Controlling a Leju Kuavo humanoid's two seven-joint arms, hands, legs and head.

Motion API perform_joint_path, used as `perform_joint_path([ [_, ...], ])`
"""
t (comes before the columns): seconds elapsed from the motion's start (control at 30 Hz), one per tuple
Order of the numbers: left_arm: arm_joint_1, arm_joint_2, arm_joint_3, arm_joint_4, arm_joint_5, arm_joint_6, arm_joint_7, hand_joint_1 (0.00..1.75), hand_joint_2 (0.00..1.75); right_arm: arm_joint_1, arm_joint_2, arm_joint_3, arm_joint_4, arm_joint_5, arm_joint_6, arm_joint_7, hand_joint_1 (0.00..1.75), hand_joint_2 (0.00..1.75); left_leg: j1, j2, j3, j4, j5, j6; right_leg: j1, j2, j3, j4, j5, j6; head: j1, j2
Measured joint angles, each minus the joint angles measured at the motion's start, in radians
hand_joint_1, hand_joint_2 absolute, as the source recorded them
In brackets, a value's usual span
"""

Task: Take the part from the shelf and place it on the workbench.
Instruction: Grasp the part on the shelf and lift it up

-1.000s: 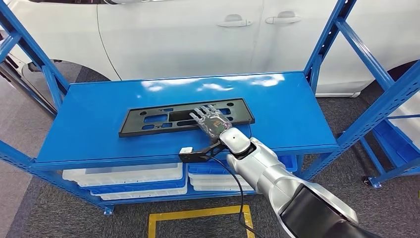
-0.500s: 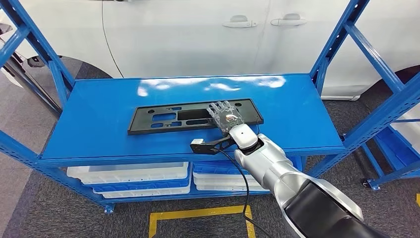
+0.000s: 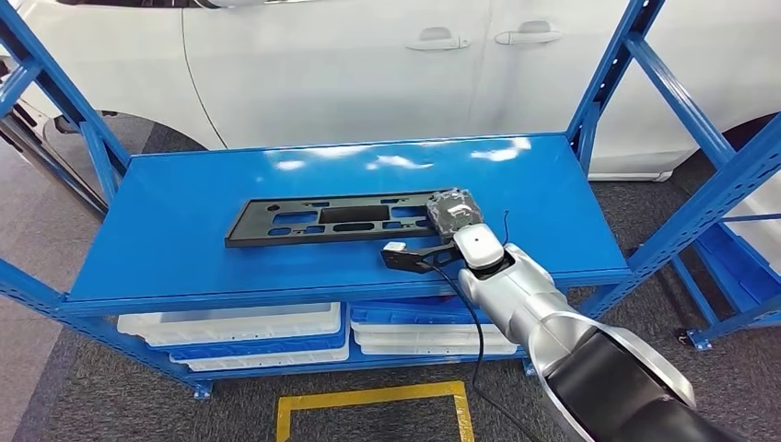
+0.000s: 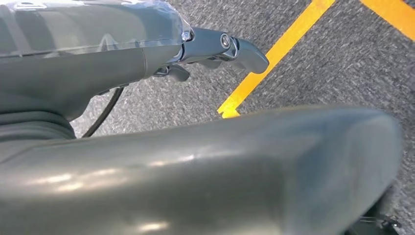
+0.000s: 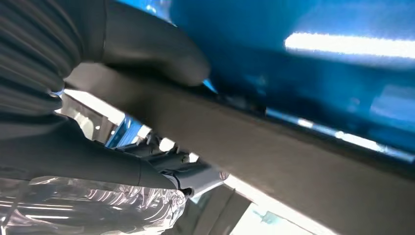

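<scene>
The part [image 3: 322, 221] is a long flat black plate with cut-outs, lying across the blue shelf top [image 3: 184, 249]. My right hand [image 3: 451, 214] sits over the plate's right end with its fingers curled around it. In the right wrist view the thumb [image 5: 147, 49] presses one face of the dark part [image 5: 293, 147] and the fingers [image 5: 161, 161] lie against the other. My left hand [image 4: 98, 54] hangs over the grey floor, holding nothing, its fingers [image 4: 244, 51] stretched out.
A white car [image 3: 368, 64] stands close behind the shelf. Blue uprights [image 3: 626, 74] frame the shelf's ends. White and blue bins [image 3: 239, 327] fill the level below. A yellow floor line [image 3: 368, 401] runs in front, and another blue rack [image 3: 737, 258] stands at the right.
My right hand has slid right along the part from its middle to its right end, and its spread fingers have curled around it. The camera has shifted slightly.
</scene>
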Motion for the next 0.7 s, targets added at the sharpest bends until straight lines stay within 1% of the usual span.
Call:
perform_joint_path([
  [0.03,-0.001,0.000,0.000,0.000,0.000,0.000,0.000,0.00,0.00,-0.002,-0.002,-0.002,0.000,0.003,-0.004,-0.002,1.75,1.75,-0.001,0.000,0.027,-0.056,0.018,0.005,0.002,0.000,-0.001,0.003,-0.002,0.004,0.000,0.000],
  [0.07,-0.002,0.000,0.000,0.000,0.000,-0.001,0.000,0.00,0.00,-0.004,-0.003,-0.004,0.000,0.006,-0.007,-0.003,1.75,1.75,-0.002,0.000,0.043,-0.090,0.025,0.011,0.004,0.000,-0.002,0.004,-0.003,0.008,0.000,0.000],
  [0.1,-0.002,0.000,0.000,0.000,0.000,-0.001,-0.001,0.00,0.00,-0.006,-0.005,-0.005,0.000,0.008,-0.010,-0.005,1.75,1.75,-0.004,-0.001,0.048,-0.101,0.023,0.018,0.005,0.001,-0.003,0.005,-0.002,0.013,0.000,0.000],
  [0.17,-0.003,0.000,0.000,0.000,0.000,0.000,-0.001,0.00,0.00,-0.008,-0.007,-0.007,0.000,0.014,-0.014,-0.011,1.75,1.75,-0.005,-0.001,0.048,-0.106,0.027,0.031,0.004,0.001,-0.003,0.004,-0.002,0.024,0.000,0.000],
  [0.2,-0.004,0.000,0.000,0.000,0.000,0.000,-0.001,0.00,0.00,-0.008,-0.007,-0.008,0.000,0.017,-0.016,-0.014,1.75,1.75,-0.004,0.000,0.049,-0.110,0.030,0.038,0.003,0.001,-0.007,0.013,-0.009,0.030,0.000,0.000],
  [0.23,-0.005,0.000,0.000,0.000,0.000,0.001,-0.002,0.00,0.00,-0.009,-0.008,-0.008,0.000,0.020,-0.017,-0.017,1.75,1.75,-0.002,0.001,0.050,-0.113,0.033,0.043,0.001,0.001,-0.018,0.040,-0.028,0.035,0.000,0.000],
  [0.27,-0.007,0.000,0.000,0.000,0.000,0.001,-0.002,0.00,0.00,-0.010,-0.009,-0.010,0.000,0.022,-0.019,-0.019,1.75,1.75,0.000,0.002,0.050,-0.116,0.035,0.047,-0.001,0.001,-0.039,0.085,-0.055,0.040,0.000,0.000],
  [0.33,-0.008,0.000,0.000,0.000,0.001,0.001,-0.002,0.00,0.00,-0.007,-0.010,-0.012,0.000,0.025,-0.024,-0.025,1.75,1.75,-0.001,0.002,0.048,-0.116,0.037,0.051,-0.003,0.000,-0.101,0.218,-0.119,0.048,0.000,0.000],
  [0.37,-0.007,0.000,0.000,0.000,0.002,0.001,-0.002,0.00,0.00,-0.005,-0.011,-0.014,0.000,0.025,-0.027,-0.030,1.75,1.75,-0.001,0.001,0.047,-0.116,0.037,0.051,-0.004,0.000,-0.125,0.271,-0.136,0.050,0.000,0.000],
  [0.4,-0.007,0.000,0.000,0.000,0.003,0.001,-0.002,0.00,0.00,-0.003,-0.011,-0.018,0.001,0.025,-0.032,-0.037,1.75,1.75,-0.001,0.001,0.047,-0.115,0.037,0.051,-0.005,0.000,-0.135,0.292,-0.135,0.051,0.000,0.000],
  [0.43,-0.007,0.000,0.000,0.000,0.004,0.001,-0.002,0.00,0.00,-0.003,-0.011,-0.023,0.000,0.021,-0.039,-0.050,1.75,1.75,-0.001,0.000,0.047,-0.115,0.037,0.051,-0.006,0.000,-0.125,0.272,-0.116,0.050,0.000,0.000],
  [0.47,-0.007,0.000,0.000,0.000,0.004,0.001,-0.002,0.00,0.00,-0.003,-0.011,-0.030,-0.001,0.014,-0.048,-0.069,1.75,1.75,-0.001,0.000,0.048,-0.115,0.036,0.050,-0.006,0.000,-0.095,0.215,-0.083,0.047,0.000,0.000],
  [0.5,-0.007,0.000,0.000,0.000,0.005,0.001,-0.002,0.00,0.00,-0.004,-0.011,-0.039,-0.004,0.003,-0.059,-0.094,1.75,1.75,-0.002,-0.001,0.049,-0.114,0.036,0.048,-0.005,0.000,-0.056,0.139,-0.050,0.042,0.000,0.000],
  [0.53,-0.007,0.000,0.000,0.000,0.006,0.001,-0.002,0.00,0.00,-0.005,-0.010,-0.051,-0.008,-0.014,-0.070,-0.129,1.75,1.75,-0.003,-0.001,0.049,-0.113,0.035,0.044,-0.003,0.000,-0.023,0.071,-0.026,0.037,0.000,0.000],
  [0.57,-0.006,0.000,0.000,0.000,0.007,0.001,-0.002,0.00,0.00,-0.004,-0.009,-0.066,-0.014,-0.035,-0.080,-0.169,1.75,1.75,-0.005,-0.001,0.048,-0.112,0.035,0.039,-0.001,0.000,-0.001,0.025,-0.012,0.031,0.000,0.000],
  [0.6,-0.006,-0.001,0.000,0.000,0.008,0.001,-0.002,0.00,0.00,-0.003,-0.008,-0.082,-0.020,-0.056,-0.088,-0.208,1.75,1.75,-0.006,-0.001,0.047,-0.112,0.035,0.034,0.002,0.000,0.007,0.004,-0.009,0.027,0.000,0.000],
  [0.63,-0.006,0.000,0.000,0.000,0.009,0.002,-0.002,0.00,0.00,0.000,-0.006,-0.100,-0.027,-0.076,-0.093,-0.246,1.75,1.75,-0.006,-0.001,0.046,-0.112,0.035,0.028,0.005,0.000,0.007,0.001,-0.010,0.023,0.000,0.000],
  [0.7,-0.006,0.000,0.000,0.000,0.013,0.002,-0.002,0.00,0.00,0.005,-0.003,-0.133,-0.046,-0.115,-0.097,-0.320,1.75,1.75,-0.004,-0.001,0.044,-0.109,0.030,0.017,0.002,-0.001,0.007,-0.005,-0.005,0.011,0.000,0.000],
])
